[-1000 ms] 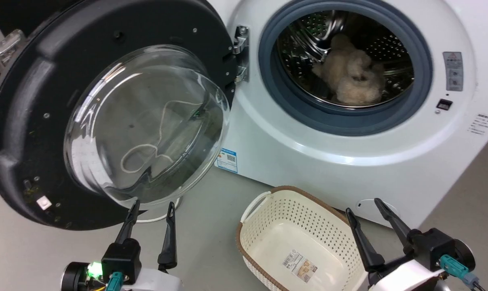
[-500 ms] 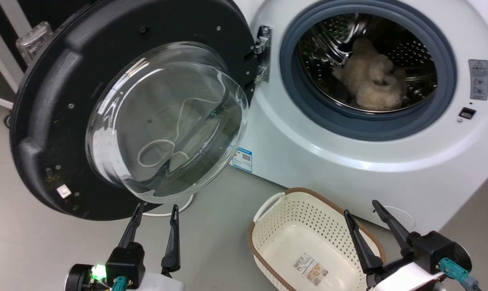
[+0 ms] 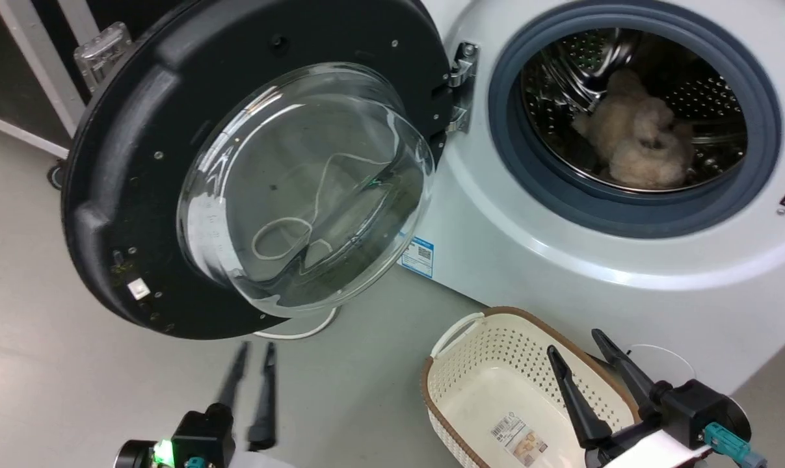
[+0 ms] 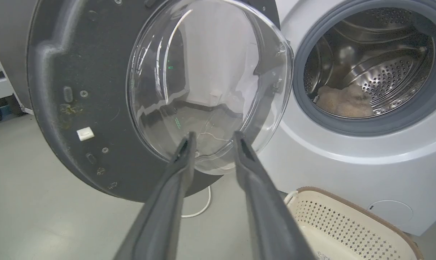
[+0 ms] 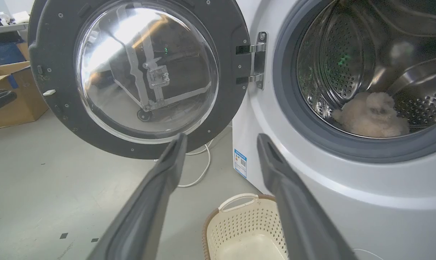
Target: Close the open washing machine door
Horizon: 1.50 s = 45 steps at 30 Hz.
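Door: the washing machine door (image 3: 268, 188) stands wide open at the left of the opening. It hangs on its metal hinge (image 3: 460, 78), and its inner side with the glass bowl faces the robot.
Left end effector: the left end effector (image 3: 257, 346) is low, just under the lower rim of the door, near it but not touching. Its fingers have only a narrow gap and hold nothing. In the left wrist view they point at the lower part of the glass.
Right end effector: the right end effector (image 3: 573, 341) hangs over the basket (image 3: 470, 364), well apart from the door. Its fingers are spread wider and hold nothing.
Why this placing: the door is on the left arm's side, so I judge that this arm is meant to push it, while the right one waits out of the door's way.
Drum: a pale fluffy thing (image 3: 639, 143) lies deep in the steel drum (image 3: 691, 84), behind the grey rubber ring (image 3: 516, 162). So nothing hangs out to block the door.
Stage: you are at the beginning; the door is not yet touched.
Next move: you probably need to reach behind the door's free edge and push it toward the opening. The black rim seems a safer contact than the smooth bulging glass.
Risk: the basket stands on the floor (image 3: 41, 364) just before the machine. I cannot tell whether the door's lower rim passes above it.
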### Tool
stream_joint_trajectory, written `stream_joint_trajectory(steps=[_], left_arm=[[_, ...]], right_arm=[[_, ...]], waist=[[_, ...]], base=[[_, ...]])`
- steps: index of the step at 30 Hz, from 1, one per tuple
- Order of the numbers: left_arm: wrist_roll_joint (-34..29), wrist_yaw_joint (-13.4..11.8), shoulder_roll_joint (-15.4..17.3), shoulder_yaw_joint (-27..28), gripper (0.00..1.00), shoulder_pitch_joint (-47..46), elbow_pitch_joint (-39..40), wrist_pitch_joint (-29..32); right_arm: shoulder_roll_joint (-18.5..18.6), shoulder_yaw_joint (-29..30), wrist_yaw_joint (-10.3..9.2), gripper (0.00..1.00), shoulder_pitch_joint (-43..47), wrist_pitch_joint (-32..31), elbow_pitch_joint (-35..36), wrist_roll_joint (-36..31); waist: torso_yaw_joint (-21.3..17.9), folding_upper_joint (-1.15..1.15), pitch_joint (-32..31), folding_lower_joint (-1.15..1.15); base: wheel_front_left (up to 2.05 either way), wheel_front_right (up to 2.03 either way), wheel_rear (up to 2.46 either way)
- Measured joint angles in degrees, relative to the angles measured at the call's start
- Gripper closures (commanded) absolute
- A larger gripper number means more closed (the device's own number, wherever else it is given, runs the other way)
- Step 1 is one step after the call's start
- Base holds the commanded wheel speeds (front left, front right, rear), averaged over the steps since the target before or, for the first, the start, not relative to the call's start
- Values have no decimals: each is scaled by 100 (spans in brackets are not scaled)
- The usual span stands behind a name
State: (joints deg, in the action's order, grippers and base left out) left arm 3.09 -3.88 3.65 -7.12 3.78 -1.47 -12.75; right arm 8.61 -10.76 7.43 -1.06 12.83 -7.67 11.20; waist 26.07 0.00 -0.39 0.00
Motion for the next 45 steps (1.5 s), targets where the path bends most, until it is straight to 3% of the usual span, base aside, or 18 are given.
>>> stream_joint_trajectory(steps=[6,9,13,20,21,23,24,28,33,34,35,45], left_arm=[[483,143,-38,114,100,-8,86,-60],[999,378,-48,645,100,-417,677,-147],[1388,539,3,969,100,-821,712,-188],[2677,645,506,1952,100,-1968,556,510],[3132,633,712,2301,100,-2369,357,854],[3311,603,837,2454,100,-2555,222,1012],[3737,479,1018,2765,100,-2910,-90,1365],[4070,196,1473,3117,100,-3421,-787,1953],[4778,-396,1652,3563,100,-3907,-1746,2889],[4964,-514,1650,3619,100,-3944,-1920,3161],[5397,-654,1764,3747,100,-3934,-2228,4065],[5872,-382,1844,3576,100,-3400,-1881,5321]], right_arm=[[29,-49,0,0,54,63,-37,52],[70,-13,0,0,135,141,-37,86],[87,52,0,0,209,155,1,104],[223,37,1,0,202,192,108,111],[319,52,1,0,187,191,118,140],[371,57,1,0,180,191,120,153],[456,40,1,0,159,192,125,162],[568,-8,0,0,103,192,133,214],[613,-73,1,0,60,192,138,252],[614,-85,0,0,52,192,137,257],[614,-148,0,0,52,192,124,293],[542,-122,1,0,55,192,22,301]], waist=[[136,0,-17,0],[276,0,27,0],[334,0,95,0],[146,0,342,1],[53,0,454,1],[7,0,508,1],[-97,0,601,1],[-295,0,754,1],[-477,0,856,1],[-504,0,863,1],[-589,0,843,1],[-569,0,582,0]], base=[[0,0,0],[0,0,0],[0,0,0],[0,0,0],[0,0,0],[0,0,0],[0,0,0],[0,0,0],[0,0,0],[0,0,0],[0,0,0],[0,0,0]])
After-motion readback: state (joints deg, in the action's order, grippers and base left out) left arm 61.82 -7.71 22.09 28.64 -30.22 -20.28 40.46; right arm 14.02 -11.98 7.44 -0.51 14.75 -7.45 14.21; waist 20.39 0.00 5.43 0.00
